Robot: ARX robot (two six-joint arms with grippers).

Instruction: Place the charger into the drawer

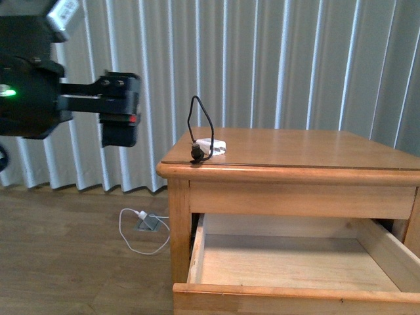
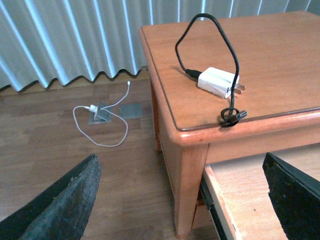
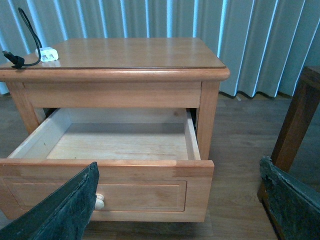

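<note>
Left gripper (image 1: 119,125) is hovering upper left, jaws wide, readying for the charger (image 1: 211,146) lying centre-left on the nightstand (image 1: 308,149) corner. The drawer (image 1: 295,292) is sitting open below to receive it. The right gripper (image 3: 178,165) is gaping wide too.

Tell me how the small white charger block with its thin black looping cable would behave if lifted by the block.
The small white charger block looks rigid and probably light, so it should lift easily. Its thin black cable stands in a loop, so it is likely floppy and would trail behind.
</note>
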